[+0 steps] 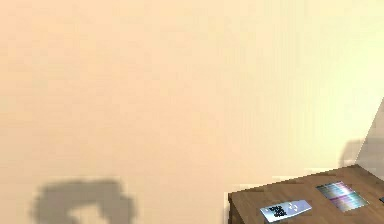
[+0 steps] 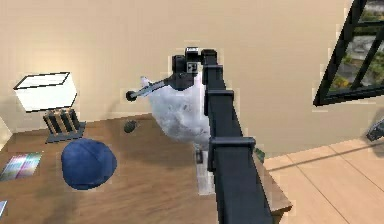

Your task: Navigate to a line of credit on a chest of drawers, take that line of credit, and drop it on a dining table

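Note:
A brown wooden top [image 2: 150, 190] spreads across the arm side view's lower left. On it, at the left edge, lies a flat card with coloured bands [image 2: 20, 165]. The same card [image 1: 343, 194] lies on the wooden top [image 1: 250, 205] in the forward view's bottom right corner. The dark arm [image 2: 235, 160] rises from the bottom edge to two white marked squares [image 2: 188, 65]. My gripper [image 2: 135, 95] points left from there, well to the right of the card and above it. A big white lumpy thing [image 2: 185, 120] stands right behind it, so I cannot tell whether it holds anything.
A blue cap [image 2: 88, 163] and a lamp with a white shade [image 2: 45, 92] stand between card and arm. A small dark thing [image 2: 128, 127] lies near the wall. A white remote-like thing [image 1: 285, 210] lies beside the card. A dark-framed window [image 2: 350, 55] is at the right.

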